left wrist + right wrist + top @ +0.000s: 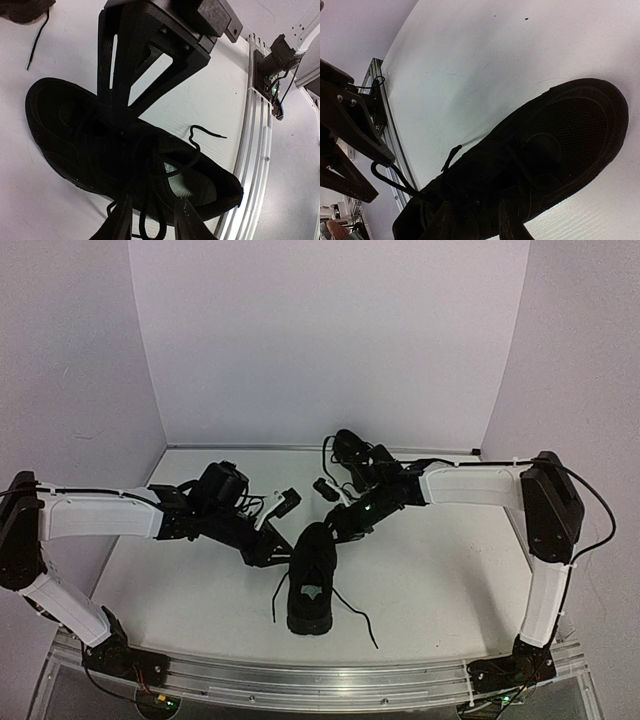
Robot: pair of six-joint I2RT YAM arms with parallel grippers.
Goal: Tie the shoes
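One black shoe [312, 580] lies at the table's middle front, heel toward the rail, its laces untied and trailing left [277, 600] and right [360, 622]. The second shoe [350, 453] lies at the back. My left gripper [283, 546] is at the near shoe's left side, above the laced part. In the left wrist view its jaws [152, 220] stand apart, with a lace loop [145, 215] hanging between them over the shoe [65, 130]. My right gripper [335, 527] is at the toe. Its jaws [475, 222] stand apart over the shoe's laced upper [530, 150].
An aluminium rail [320, 680] runs along the near table edge and also shows in the left wrist view [255, 150]. White walls close the back and sides. The two grippers are close together over the near shoe; the right one fills the top of the left wrist view [140, 65].
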